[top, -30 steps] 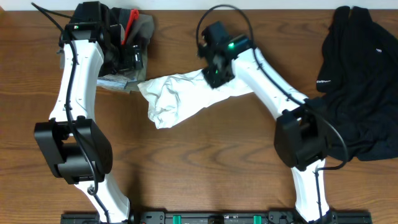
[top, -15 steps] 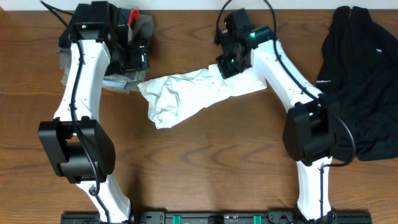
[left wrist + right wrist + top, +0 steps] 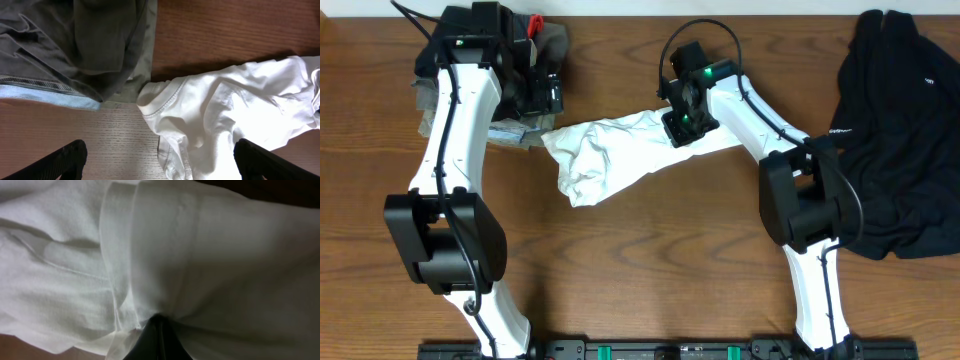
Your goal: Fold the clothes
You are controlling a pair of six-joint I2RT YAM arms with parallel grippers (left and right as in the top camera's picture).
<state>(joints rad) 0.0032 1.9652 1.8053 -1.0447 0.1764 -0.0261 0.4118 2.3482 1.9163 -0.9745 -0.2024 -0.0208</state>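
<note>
The clothes, a white T-shirt (image 3: 610,150), lie bunched in a crumpled band across the middle of the table; no print shows. My right gripper (image 3: 682,128) is on the shirt's right part, shut on a fold of it. In the right wrist view white cloth (image 3: 200,255) fills the frame and the right gripper (image 3: 157,340) pinches a seam with its fingers together. My left gripper (image 3: 542,100) hovers over the shirt's left end, open. In its wrist view the left gripper (image 3: 160,165) has its fingers (image 3: 65,160) spread wide, with the shirt's hem (image 3: 225,110) and bare wood between them.
Folded grey and olive garments (image 3: 515,120) lie at the back left under the left arm, right beside the shirt's left end (image 3: 75,45). A heap of black clothing (image 3: 900,130) covers the right side. A black rail (image 3: 640,350) runs along the front edge.
My right gripper has shut on the shirt. It swung back and right, then returned slightly left and forward, with the cloth's right end drawn out a little. The left arm barely shifted.
</note>
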